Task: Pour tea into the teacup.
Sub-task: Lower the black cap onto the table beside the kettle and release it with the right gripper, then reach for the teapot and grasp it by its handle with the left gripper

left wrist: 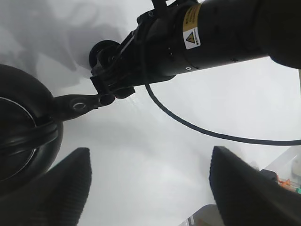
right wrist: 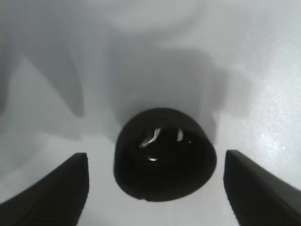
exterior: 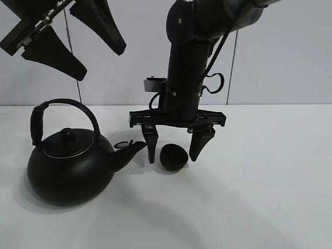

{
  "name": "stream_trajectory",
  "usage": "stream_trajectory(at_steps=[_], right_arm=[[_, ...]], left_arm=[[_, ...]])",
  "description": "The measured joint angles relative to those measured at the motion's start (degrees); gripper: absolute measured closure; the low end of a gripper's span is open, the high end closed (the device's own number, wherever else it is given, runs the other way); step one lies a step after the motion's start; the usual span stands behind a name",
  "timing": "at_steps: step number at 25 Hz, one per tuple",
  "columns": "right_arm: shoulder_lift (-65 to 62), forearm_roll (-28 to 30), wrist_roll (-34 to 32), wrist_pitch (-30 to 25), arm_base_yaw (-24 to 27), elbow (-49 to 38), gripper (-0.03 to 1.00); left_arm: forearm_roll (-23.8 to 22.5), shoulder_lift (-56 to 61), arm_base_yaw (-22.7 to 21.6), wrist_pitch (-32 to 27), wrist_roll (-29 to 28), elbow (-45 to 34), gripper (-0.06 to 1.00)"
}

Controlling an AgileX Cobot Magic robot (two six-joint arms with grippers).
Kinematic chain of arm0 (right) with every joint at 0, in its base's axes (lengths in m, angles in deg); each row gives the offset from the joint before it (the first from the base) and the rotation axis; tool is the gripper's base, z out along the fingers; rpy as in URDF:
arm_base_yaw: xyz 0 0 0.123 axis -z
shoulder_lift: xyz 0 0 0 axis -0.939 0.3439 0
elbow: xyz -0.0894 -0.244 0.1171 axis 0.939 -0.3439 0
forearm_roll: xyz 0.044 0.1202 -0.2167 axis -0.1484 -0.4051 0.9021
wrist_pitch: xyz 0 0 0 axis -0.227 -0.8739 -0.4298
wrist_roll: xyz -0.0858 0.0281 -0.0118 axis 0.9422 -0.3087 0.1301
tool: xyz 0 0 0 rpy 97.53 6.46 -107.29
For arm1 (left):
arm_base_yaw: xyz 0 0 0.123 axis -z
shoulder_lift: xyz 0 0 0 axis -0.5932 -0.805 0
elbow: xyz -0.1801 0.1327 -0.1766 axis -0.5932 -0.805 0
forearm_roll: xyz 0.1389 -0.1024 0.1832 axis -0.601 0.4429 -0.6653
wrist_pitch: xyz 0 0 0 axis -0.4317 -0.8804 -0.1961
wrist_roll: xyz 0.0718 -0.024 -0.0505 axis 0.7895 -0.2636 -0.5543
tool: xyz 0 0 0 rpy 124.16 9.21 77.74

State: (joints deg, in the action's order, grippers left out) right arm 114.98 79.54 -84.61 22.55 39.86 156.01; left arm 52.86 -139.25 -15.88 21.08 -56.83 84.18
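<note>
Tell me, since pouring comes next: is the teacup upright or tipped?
Tipped: the teacup lies on its side on the table, mouth not facing up.

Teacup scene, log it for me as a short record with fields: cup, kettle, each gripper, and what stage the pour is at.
teacup: teacup tipped over on the white table, just off the spout's tip
kettle: kettle standing on the table, lid on, spout pointing towards the teacup
right gripper: right gripper open, lowered over the teacup, one finger on either side, not touching it
left gripper: left gripper open, raised above the kettle, holding nothing
cup contents: cannot tell
pour: not yet begun
</note>
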Motion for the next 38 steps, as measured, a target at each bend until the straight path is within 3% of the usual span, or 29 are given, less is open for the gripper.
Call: stream_trajectory(at_steps=[26,33,38], right_arm=[[-1.6,0.5,0.0,-0.8,0.2,0.0,0.42],[-8.9,0.4,0.7,-3.9,4.9,0.0,0.42],[-15.1,1.4,4.6,-7.1,8.6,-0.1,0.42]], left_arm=[[0.0,0.0,0.0,0.0,0.0,0.0,0.43],[0.0,0.0,0.0,0.0,0.0,0.0,0.43],[0.0,0.0,0.0,0.0,0.0,0.0,0.43]])
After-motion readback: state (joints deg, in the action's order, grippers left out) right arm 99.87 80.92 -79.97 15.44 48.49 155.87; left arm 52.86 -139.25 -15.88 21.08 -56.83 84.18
